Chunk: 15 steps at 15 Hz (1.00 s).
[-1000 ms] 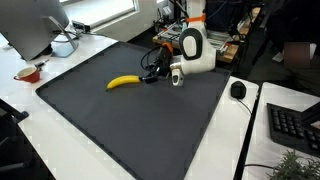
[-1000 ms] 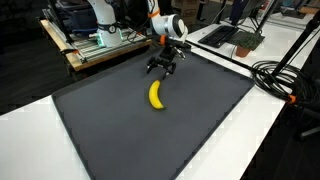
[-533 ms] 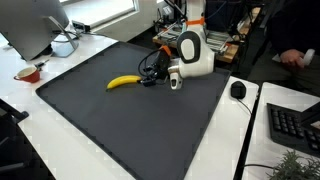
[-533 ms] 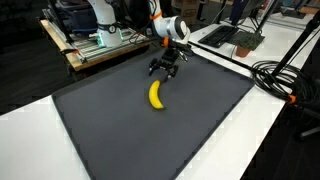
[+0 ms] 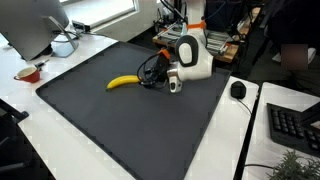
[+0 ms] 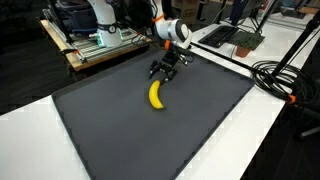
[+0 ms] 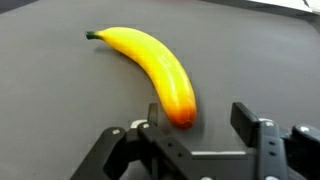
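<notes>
Yellow curved banana [image 7: 148, 67], orange-tipped

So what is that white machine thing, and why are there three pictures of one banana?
That white machine is a robot arm, and a person steers it from near the table. At its end is a gripper, which works like a hand with two fingers. Two of the pictures come from cameras standing near the table, each looking from a different side. The third comes from a camera on the arm's wrist, so it sees everything close up. A yellow banana lies on a dark mat. The gripper is open and holds nothing. The banana's end lies just in front of its fingers.
</notes>
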Motion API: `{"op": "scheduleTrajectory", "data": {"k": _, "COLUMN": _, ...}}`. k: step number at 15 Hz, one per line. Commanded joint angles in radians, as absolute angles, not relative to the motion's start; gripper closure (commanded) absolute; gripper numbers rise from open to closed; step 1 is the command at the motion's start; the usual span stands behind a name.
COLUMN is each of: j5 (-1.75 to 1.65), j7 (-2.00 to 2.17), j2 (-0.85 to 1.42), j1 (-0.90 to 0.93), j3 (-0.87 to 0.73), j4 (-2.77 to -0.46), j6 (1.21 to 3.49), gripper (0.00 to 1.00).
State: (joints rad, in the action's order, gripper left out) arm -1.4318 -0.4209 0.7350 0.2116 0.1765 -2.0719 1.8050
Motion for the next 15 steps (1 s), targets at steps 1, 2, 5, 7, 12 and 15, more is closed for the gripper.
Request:
{"op": "scheduleTrajectory", "data": {"k": 1, "j5": -1.409, "j7": -0.432, "j2": 0.753, "j1": 0.199, "j3": 0.187, "j4": -2.037, "j6": 1.793, "gripper": 0.50}}
{"op": "scheduleTrajectory", "data": {"k": 2, "j5": -1.413, "j7": -0.429, "j2": 0.756, "j1": 0.200, "j3": 0.183, "j4": -2.029, "j6": 1.789, "gripper": 0.53}}
{"op": "scheduleTrajectory", "data": {"k": 5, "j5": -1.413, "j7": -0.425, "j2": 0.763, "j1": 0.198, "j3": 0.177, "j4": -2.009, "j6": 1.783, "gripper": 0.75}}
{"op": "scheduleTrajectory", "data": {"k": 7, "j5": -1.408, "j7": -0.426, "j2": 0.766, "j1": 0.196, "j3": 0.177, "j4": -2.000, "j6": 1.781, "gripper": 0.89}}
{"op": "scheduleTrajectory", "data": {"k": 12, "j5": -1.398, "j7": -0.419, "j2": 0.762, "j1": 0.197, "j3": 0.179, "j4": -1.997, "j6": 1.772, "gripper": 0.92}}
{"op": "scheduleTrajectory", "data": {"k": 15, "j5": -1.398, "j7": -0.394, "j2": 0.747, "j1": 0.206, "j3": 0.180, "j4": -2.007, "j6": 1.746, "gripper": 0.92}}
